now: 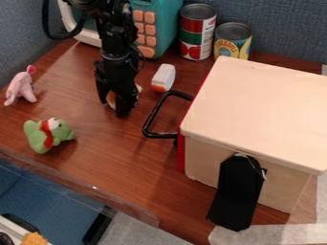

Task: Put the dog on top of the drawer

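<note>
The black gripper [114, 107] hangs low over the wooden table, left of the drawer's handle. A pale beige thing [110, 99] shows partly behind and beside it, mostly hidden; whether this is the dog I cannot tell. The drawer box [262, 110] stands at the right, with a flat cream top, a red front edge and a black loop handle [151, 118] facing left. Its top carries nothing. A green plush toy [42, 136] with a white and red patch lies at the lower left, apart from the gripper.
A pink toy [22, 88] lies at the far left. Behind the box stand two cans [197, 31], near a teal toy microwave [159, 24]. A white and orange piece [163, 78] lies between gripper and box. A black flap [238, 193] hangs on the box's near side.
</note>
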You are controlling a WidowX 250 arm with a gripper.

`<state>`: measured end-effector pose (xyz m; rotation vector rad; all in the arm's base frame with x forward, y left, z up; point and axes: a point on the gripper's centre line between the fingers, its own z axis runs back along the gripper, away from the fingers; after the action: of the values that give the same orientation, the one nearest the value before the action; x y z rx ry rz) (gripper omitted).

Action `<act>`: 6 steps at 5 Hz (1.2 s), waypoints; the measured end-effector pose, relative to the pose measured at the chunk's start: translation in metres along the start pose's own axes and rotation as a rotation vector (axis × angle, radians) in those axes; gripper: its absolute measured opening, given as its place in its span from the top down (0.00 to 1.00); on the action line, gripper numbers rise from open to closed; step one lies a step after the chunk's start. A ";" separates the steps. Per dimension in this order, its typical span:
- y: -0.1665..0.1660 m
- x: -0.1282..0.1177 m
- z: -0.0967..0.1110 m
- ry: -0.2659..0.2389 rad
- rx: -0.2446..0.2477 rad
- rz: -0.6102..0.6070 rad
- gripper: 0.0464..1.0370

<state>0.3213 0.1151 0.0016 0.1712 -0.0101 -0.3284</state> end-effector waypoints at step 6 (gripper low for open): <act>-0.108 0.026 0.143 -0.221 -0.057 -0.225 0.72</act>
<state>0.3064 -0.0177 0.1238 0.0786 -0.2013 -0.5704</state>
